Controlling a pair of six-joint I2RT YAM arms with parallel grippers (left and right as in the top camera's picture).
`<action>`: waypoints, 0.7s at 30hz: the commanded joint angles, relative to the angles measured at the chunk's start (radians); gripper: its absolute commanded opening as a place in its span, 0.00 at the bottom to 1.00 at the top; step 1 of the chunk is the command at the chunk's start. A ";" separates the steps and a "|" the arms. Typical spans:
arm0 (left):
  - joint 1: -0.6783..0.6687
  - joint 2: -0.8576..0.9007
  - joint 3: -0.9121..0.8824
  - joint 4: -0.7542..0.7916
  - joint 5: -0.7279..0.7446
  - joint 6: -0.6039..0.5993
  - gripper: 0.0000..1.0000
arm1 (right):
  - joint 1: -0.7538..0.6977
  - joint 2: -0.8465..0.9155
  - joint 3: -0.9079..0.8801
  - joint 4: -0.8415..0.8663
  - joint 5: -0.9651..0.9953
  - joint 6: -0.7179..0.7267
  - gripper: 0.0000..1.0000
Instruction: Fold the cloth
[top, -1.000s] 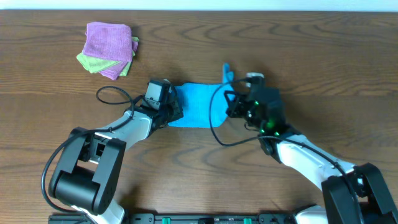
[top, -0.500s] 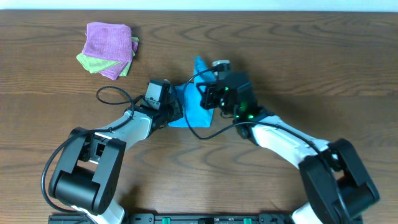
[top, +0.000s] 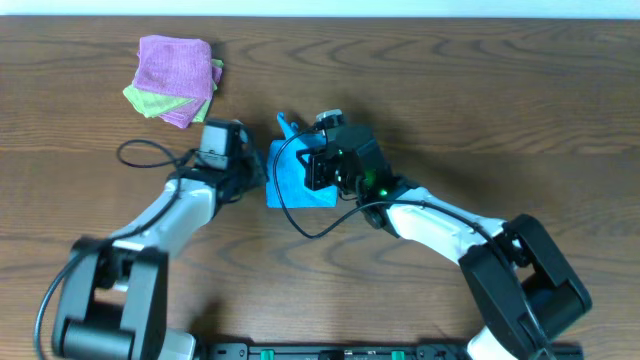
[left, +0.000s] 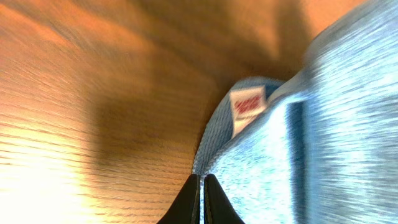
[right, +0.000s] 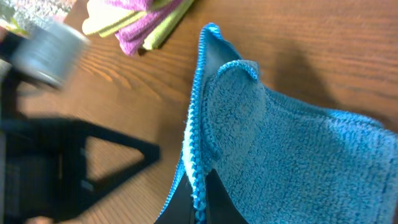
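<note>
Evidently the fold is mid-stroke: the right end effector (right: 194, 198) is clamped on the stitched hem of the blue cloth (top: 292, 188) and carries that edge up and over toward the left side. One corner stands raised above the rest, which lies flat on the wooden surface (top: 480, 90) between the two arms. The left end effector (left: 201, 193) sits at the cloth's left border with its jaws drawn together. The hem runs right up to the tips, but I cannot tell whether any fabric is caught between them. By my judgement the next move calls for lowering the carried edge onto the left border so the hems line up, then letting go. A stack of purple and green cloths (top: 175, 78) lies well apart at the far left.
</note>
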 joint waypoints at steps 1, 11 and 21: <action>0.027 -0.075 0.007 -0.011 -0.010 0.045 0.05 | 0.020 0.038 0.024 -0.002 -0.003 -0.023 0.02; 0.099 -0.193 0.007 -0.043 -0.018 0.070 0.06 | 0.072 0.057 0.025 0.006 0.002 -0.022 0.32; 0.115 -0.195 0.007 -0.063 -0.018 0.071 0.06 | 0.097 0.057 0.027 0.040 -0.102 -0.022 0.54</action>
